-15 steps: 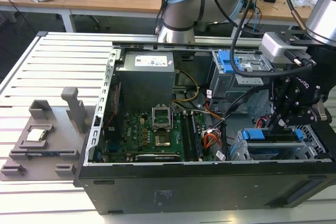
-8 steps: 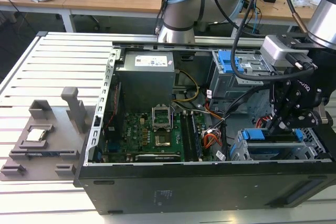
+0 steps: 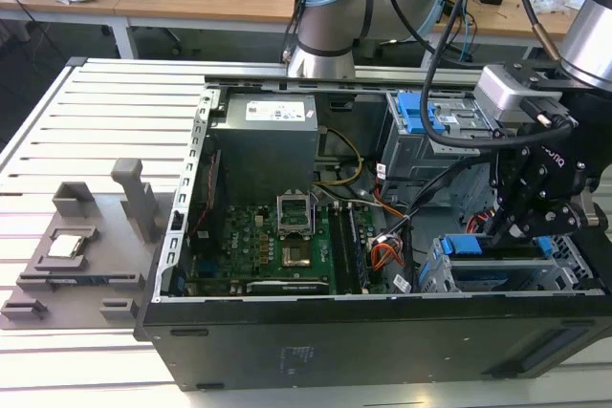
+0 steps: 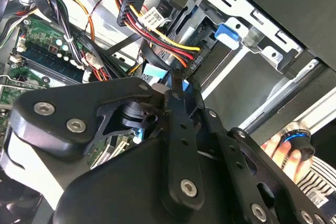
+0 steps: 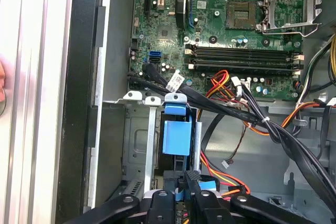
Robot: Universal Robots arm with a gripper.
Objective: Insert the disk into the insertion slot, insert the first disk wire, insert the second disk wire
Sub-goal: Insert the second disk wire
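Observation:
The disk (image 3: 497,247), edged in bright blue, lies inside the insertion slot (image 3: 449,279), the low metal bay at the case's front corner on the exterior view's right. Its blue end tab (image 5: 176,136) shows in the first wrist view between the bay's silver rails (image 5: 151,145). My gripper (image 3: 509,228) hangs right over the disk's end. Its black fingers (image 5: 202,199) stand close together around a black connector (image 4: 190,65) of a red, yellow and black disk wire (image 4: 157,34), at the disk's edge. A flat light-blue connector (image 4: 155,71) lies beside it.
The open computer case (image 3: 287,351) holds a green motherboard (image 3: 277,246), a grey power supply (image 3: 263,140) and a taller grey cage with a blue clip (image 3: 421,114). Loose cable bundles (image 5: 252,114) cross beside the bay. A person's hand (image 4: 286,150) rests outside the case. A grey fixture (image 3: 72,255) sits on the slatted table.

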